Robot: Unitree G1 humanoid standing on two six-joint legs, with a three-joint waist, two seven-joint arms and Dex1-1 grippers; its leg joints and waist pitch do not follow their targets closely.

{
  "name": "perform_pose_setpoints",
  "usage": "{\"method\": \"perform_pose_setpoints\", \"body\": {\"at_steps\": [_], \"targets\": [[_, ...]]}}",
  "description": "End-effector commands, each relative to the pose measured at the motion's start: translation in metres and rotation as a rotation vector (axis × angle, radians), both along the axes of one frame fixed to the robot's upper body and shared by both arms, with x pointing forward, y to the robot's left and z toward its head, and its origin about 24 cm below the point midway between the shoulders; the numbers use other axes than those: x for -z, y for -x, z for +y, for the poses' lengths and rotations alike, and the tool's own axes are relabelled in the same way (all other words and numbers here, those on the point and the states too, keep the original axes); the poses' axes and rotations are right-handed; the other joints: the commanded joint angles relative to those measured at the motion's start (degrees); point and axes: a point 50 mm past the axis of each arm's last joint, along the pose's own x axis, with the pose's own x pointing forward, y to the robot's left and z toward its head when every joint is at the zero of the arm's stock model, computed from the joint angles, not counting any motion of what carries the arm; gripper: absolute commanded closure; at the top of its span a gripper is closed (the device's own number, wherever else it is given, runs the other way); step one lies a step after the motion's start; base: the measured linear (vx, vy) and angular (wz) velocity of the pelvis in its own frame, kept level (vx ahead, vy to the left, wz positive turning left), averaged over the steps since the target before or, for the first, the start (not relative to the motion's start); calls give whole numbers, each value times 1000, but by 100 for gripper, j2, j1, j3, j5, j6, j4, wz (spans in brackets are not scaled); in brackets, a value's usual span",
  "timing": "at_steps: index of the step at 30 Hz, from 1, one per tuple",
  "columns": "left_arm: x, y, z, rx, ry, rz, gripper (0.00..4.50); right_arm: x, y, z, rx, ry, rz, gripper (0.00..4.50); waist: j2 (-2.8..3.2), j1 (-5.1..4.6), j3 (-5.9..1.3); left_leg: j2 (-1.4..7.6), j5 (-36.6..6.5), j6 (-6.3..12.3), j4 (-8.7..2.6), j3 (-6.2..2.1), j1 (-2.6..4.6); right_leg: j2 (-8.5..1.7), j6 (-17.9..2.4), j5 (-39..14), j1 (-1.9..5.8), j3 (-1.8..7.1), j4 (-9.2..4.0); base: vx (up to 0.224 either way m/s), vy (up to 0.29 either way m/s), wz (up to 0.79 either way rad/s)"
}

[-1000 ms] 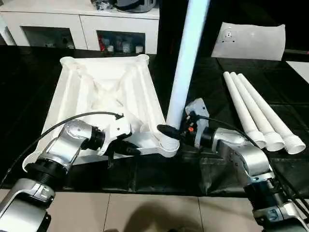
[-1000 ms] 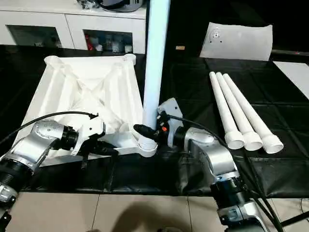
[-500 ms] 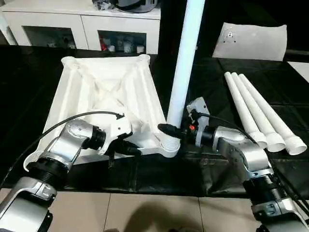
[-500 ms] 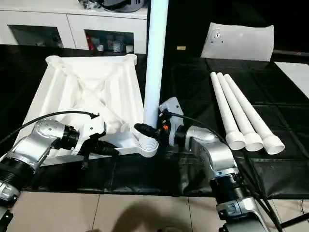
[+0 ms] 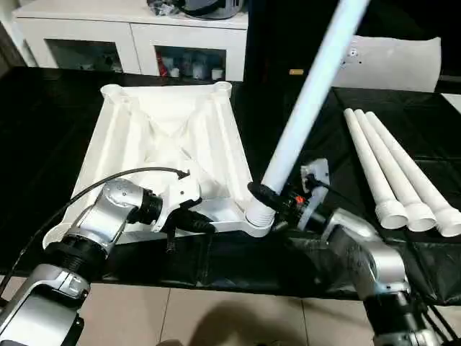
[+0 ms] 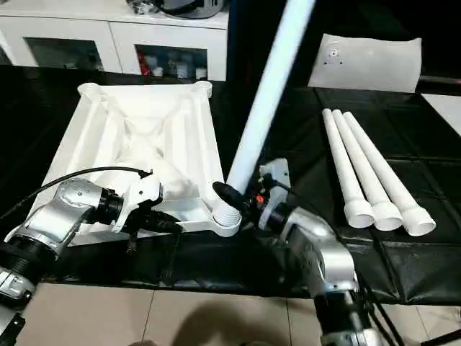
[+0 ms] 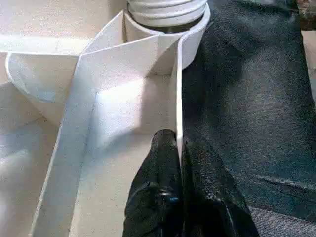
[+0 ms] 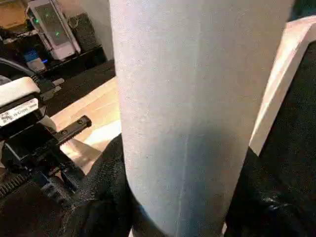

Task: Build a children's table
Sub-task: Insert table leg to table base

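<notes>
We see the tabletop (image 5: 169,155) lying underside-up on the black-covered table (image 5: 43,108), toward its left side. The left gripper (image 7: 178,148) pinches the tabletop's near rim, fingers together on the thin wall. The right gripper (image 5: 277,202) is clamped around one leg (image 5: 306,108) — tilted, its ribbed end in the near-right corner socket (image 5: 256,220). Three more legs (image 5: 396,169) lie side by side toward the right edge.

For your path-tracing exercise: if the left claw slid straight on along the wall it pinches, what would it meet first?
The left claw is shut on the tabletop's edge wall. Straight ahead that wall runs into the round corner socket, where the leg's ribbed end sits. The socket probably comes first.
</notes>
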Motion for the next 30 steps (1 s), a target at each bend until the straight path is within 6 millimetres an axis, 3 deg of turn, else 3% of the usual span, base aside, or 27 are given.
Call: {"method": "perform_pose_setpoints", "body": {"at_steps": [1,3,4,7,12,13,15,21,27,30], "targets": [[-20,-12,4,-18,19,-81,450,40,16,-19,77,175,149,260,143,-14,-319,240,-1200,-124,-515,-50,7,-467,-1148,-1329,321,315,-444,0,0,0],[-20,-12,4,-15,13,-84,450,41,18,-18,57,226,115,260,143,-38,-289,229,-1431,-128,-529,-59,10,-471,-1064,-1765,312,307,-484,0,0,0],[-20,-13,3,-14,11,-87,450,40,20,-17,42,256,85,260,142,-41,-259,229,-1677,-137,-532,-67,43,-481,-901,-2349,283,309,-550,0,0,0],[-20,-13,3,-15,11,-89,450,40,22,-14,10,289,57,260,136,-38,-252,224,-1769,-115,-546,-80,64,-493,-725,-2780,264,312,-604,0,0,0],[-19,-13,3,-6,7,-90,450,40,22,-7,-53,326,30,260,129,-44,-272,244,-1628,-65,-563,-79,49,-476,-873,-2246,285,327,-546,0,0,0],[-19,-13,3,6,-5,-91,450,40,21,-4,-85,335,27,260,79,-53,-268,239,-1629,-45,-565,-71,45,-470,-878,-2269,287,322,-552,0,0,0],[-19,-12,4,21,-19,-89,450,39,19,-1,-134,346,29,260,104,-54,-262,235,-1619,-23,-566,-76,41,-481,-867,-2398,286,320,-553,0,0,0],[-18,-8,2,95,-54,-83,450,37,13,6,-242,359,41,260,13,-84,-257,245,-1514,50,-557,-67,40,-495,-761,-2692,262,332,-586,0,0,0],[-19,-6,-2,176,-92,-88,450,37,20,18,-396,324,69,260,21,-99,-282,264,-1395,49,-561,-64,29,-494,-944,-2102,284,344,-525,0,0,0],[-21,-8,-3,206,-117,-92,450,41,29,22,-470,324,86,260,-3,-91,-305,266,-1254,38,-564,-50,40,-478,-1062,-1604,305,344,-473,0,0,0]]}}
